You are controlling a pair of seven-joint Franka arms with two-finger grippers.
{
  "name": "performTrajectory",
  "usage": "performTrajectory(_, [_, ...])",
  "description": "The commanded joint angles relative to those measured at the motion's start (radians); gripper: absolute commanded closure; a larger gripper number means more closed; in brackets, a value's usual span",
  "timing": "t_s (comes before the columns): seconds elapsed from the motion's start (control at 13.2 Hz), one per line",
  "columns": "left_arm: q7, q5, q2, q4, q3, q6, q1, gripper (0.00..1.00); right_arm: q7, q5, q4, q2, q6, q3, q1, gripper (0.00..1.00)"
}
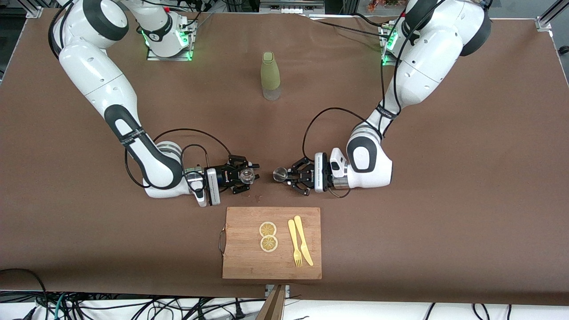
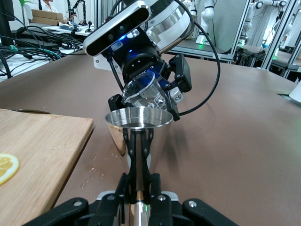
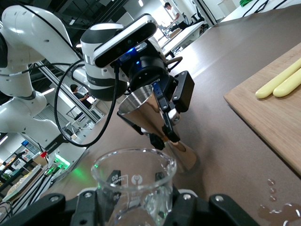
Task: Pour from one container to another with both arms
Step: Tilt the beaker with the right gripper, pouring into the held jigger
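left gripper (image 1: 288, 176): you see it low over the table (image 1: 444, 178), just farther from the front camera than the cutting board (image 1: 272, 262) – fingers (image 2: 137, 155) pinched on the steel cup.
steel cup (image 1: 280, 174): held at the tip of the left gripper, mouth facing up; in the left wrist view it stands roughly upright, rim open, the glass beaker just past it.
right gripper (image 1: 242, 176): also low over the table, coming in from the right arm's end, facing the left one – fingers clamped on the glass beaker.
glass beaker (image 1: 246, 176): clear, held in the right gripper; the left wrist view shows it tilted with its mouth toward the steel cup's rim. You can't tell whether the two rims touch – they sit near each other with a small gap in the front view.
spill (image 3: 277, 207): a few drops and a wet patch on the table near the board edge, seen in the right wrist view.
cutting board: wooden, nearer the front camera than both grippers, with a metal handle at the right arm's end.
lemon slices (image 1: 268, 236): two, on the board, touching.
fork and knife (image 1: 299, 240): yellow, side by side on the board, beside the slices toward the left arm's end.
bottle (image 1: 270, 75): green, upright, well apart from the grippers, between the two bases.
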Motion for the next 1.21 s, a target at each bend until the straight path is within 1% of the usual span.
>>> performTrajectory(0.0, [-0.018, -0.044, 0.021, 0.042, 0.010, 0.068, -0.041, 1.00, 0.099, -0.028, 0.004, -0.027, -0.012, 0.018, -0.007, 0.59])
performTrajectory(0.08, [-0.030, -0.051, 0.026, 0.056, 0.010, 0.096, -0.058, 1.00, 0.127, -0.030, 0.005, -0.028, -0.012, 0.030, -0.007, 0.59])
performTrajectory(0.3, [-0.053, -0.054, 0.061, 0.116, 0.013, 0.107, -0.098, 1.00, 0.205, -0.051, 0.007, -0.053, -0.013, 0.033, -0.007, 0.59])
performTrajectory(0.6, [-0.085, -0.074, 0.063, 0.119, 0.016, 0.163, -0.123, 1.00, 0.265, -0.091, 0.007, -0.065, -0.032, 0.051, -0.007, 0.60])
performTrajectory(0.68, [-0.099, -0.077, 0.064, 0.119, 0.017, 0.172, -0.124, 1.00, 0.282, -0.109, 0.007, -0.070, -0.053, 0.052, -0.008, 0.61])
performTrajectory(0.83, [-0.113, -0.078, 0.066, 0.123, 0.018, 0.197, -0.130, 1.00, 0.316, -0.184, 0.008, -0.070, -0.084, 0.052, -0.022, 0.61])
performTrajectory(0.91, [-0.120, -0.077, 0.067, 0.128, 0.018, 0.197, -0.130, 1.00, 0.317, -0.201, 0.008, -0.070, -0.092, 0.053, -0.025, 0.61])
performTrajectory(1.13, [-0.122, -0.078, 0.069, 0.128, 0.017, 0.199, -0.130, 1.00, 0.357, -0.205, 0.008, -0.070, -0.092, 0.055, -0.025, 0.61])
